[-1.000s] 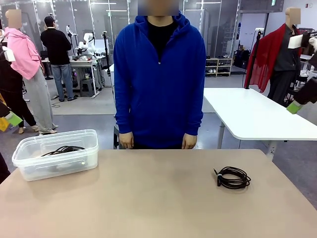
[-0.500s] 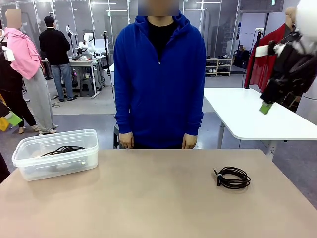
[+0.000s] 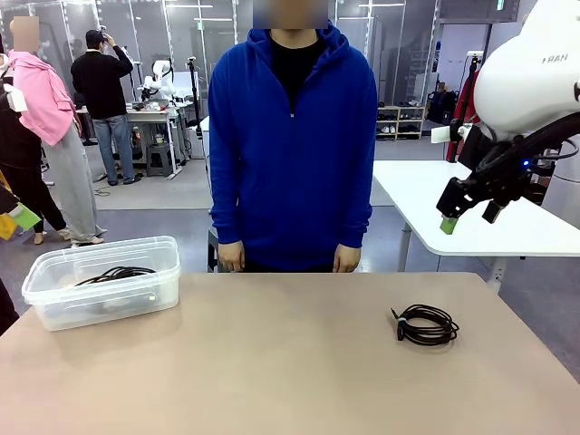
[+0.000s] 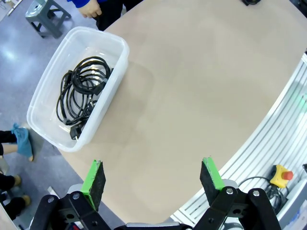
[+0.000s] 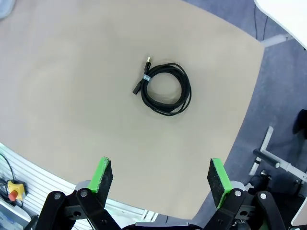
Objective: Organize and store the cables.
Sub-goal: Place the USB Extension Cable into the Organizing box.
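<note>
One coiled cable [image 3: 426,324] is lying well apart from the clear bin [image 3: 54,310] holding the other cables [image 3: 116,272]. Light and floppy, it is likely wanting a pinch across its bundled strands. Both right gripper [image 3: 469,217] and left gripper [image 4: 152,177] are hanging spread wide, empty.

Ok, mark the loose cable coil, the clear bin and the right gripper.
loose cable coil [image 5: 185,92]: right wrist view, on the ring's strands.
clear bin [image 3: 63,304]: front view, on its front wall.
right gripper [image 5: 159,160]: right wrist view, midway between its fingertips.
</note>
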Tool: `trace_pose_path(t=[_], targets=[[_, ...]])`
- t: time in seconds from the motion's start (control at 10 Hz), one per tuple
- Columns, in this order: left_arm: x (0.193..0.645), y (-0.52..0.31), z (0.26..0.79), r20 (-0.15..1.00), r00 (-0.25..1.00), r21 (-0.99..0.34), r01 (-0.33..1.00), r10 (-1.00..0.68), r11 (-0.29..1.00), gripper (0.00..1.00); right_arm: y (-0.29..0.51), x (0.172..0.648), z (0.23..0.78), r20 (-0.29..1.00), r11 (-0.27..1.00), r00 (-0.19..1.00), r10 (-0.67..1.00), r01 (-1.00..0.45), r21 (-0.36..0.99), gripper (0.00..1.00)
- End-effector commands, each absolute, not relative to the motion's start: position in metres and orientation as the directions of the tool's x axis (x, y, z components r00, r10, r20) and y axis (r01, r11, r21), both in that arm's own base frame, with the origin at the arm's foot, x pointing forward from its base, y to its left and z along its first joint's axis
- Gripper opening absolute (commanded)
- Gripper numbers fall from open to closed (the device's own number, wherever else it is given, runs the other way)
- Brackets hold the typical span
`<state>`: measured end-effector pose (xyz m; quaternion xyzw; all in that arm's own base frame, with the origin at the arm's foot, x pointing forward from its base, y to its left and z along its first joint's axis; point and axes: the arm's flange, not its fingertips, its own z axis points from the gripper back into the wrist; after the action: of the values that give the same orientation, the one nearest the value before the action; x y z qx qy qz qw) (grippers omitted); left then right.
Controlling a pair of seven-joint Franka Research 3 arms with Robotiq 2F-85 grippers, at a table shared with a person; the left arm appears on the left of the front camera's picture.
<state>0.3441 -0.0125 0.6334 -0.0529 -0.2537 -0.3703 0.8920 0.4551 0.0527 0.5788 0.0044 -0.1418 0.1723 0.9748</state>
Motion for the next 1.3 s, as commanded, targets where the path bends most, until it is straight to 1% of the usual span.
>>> trace_pose_path(t=[0.0, 0.3, 0.6, 0.7, 1.0, 1.2], targets=[[0.347, -0.013, 0.636, 0.489, 0.608, 0.102, 0.672, -0.625, 0.733, 1.0, 0.061, 0.456, 0.563, 0.28, 0.954, 0.912, 0.3, -0.295, -0.061, 1.0], [0.347, -0.013, 0.636, 0.489, 0.608, 0.102, 0.672, -0.625, 0.733, 1.0, 0.072, 0.472, 0.523, 0.293, 0.952, 0.909, 0.298, -0.304, -0.027, 1.0], [0.347, -0.013, 0.636, 0.489, 0.608, 0.102, 0.672, -0.625, 0.733, 1.0, 0.077, 0.484, 0.482, 0.25, 0.954, 0.923, 0.292, -0.3, -0.008, 1.0], [0.347, -0.013, 0.636, 0.489, 0.608, 0.102, 0.672, -0.625, 0.733, 1.0, 0.077, 0.488, 0.474, 0.261, 0.956, 0.923, 0.285, -0.292, -0.011, 1.0], [0.347, -0.013, 0.636, 0.489, 0.608, 0.102, 0.672, -0.625, 0.733, 1.0, 0.082, 0.5, 0.442, 0.212, 0.957, 0.937, 0.278, -0.29, 0.026, 1.0], [0.347, -0.013, 0.636, 0.489, 0.608, 0.102, 0.672, -0.625, 0.733, 1.0, 0.085, 0.502, 0.431, 0.206, 0.96, 0.939, 0.274, -0.279, -0.004, 1.0]])
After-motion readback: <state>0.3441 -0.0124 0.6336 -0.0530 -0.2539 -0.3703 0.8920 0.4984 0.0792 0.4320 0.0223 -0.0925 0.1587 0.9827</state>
